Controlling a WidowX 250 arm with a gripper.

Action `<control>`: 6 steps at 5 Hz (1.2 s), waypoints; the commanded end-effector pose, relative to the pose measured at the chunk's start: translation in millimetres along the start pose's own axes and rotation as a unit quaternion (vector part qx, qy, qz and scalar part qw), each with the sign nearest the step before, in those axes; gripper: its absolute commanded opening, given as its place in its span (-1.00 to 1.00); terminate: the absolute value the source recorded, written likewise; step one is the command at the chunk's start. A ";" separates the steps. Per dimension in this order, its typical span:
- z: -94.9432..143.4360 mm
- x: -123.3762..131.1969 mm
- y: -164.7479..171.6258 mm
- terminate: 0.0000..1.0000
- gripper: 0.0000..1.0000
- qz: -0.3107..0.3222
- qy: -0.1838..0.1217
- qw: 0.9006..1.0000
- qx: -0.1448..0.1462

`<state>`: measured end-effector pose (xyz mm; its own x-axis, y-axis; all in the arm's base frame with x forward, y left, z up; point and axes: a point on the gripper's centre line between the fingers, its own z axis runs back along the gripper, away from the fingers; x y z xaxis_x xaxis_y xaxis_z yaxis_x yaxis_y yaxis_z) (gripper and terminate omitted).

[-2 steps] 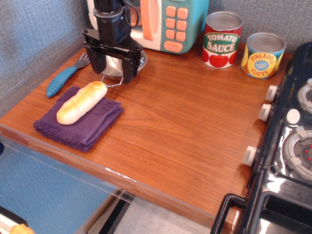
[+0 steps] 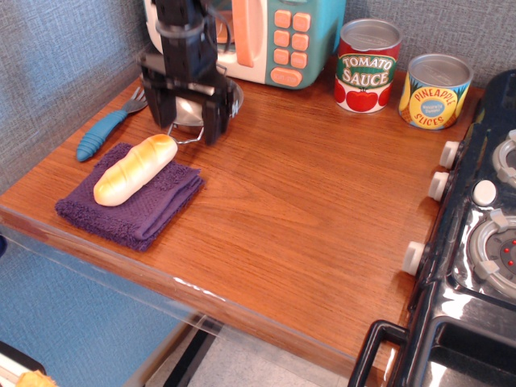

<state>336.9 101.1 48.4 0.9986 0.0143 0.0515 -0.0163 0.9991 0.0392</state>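
Black robot arm descending vertically from the top edge, its gripper point(image 2: 185, 122) pointing straight down with both fingers spread apart.

The gripper point(image 2: 186, 122) hangs with its jaws apart over a metal pot point(image 2: 197, 109), just behind the bread point(image 2: 135, 168) lying on the purple towel point(image 2: 133, 201).

The red can point(image 2: 368, 66) at the back of the worktop point(image 2: 306, 210) reads "TOMATO SAUCE" in white letters on a green band. The yellow can point(image 2: 435, 91) beside it reads "PINEAPPLE SLICES"; smaller print between those words is too small to read.
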 end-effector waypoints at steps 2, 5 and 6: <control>38.2 -42.1 37.9 -1.00 1.00 0.004 -0.058 0.998 -0.003; -14.1 -61.2 47.7 -1.00 1.00 0.007 -0.006 0.999 0.044; -22.3 -61.8 49.1 -1.00 1.00 0.010 0.001 0.999 0.050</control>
<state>273.9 148.5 19.6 0.9987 0.0356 0.0352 -0.0398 0.9908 0.1293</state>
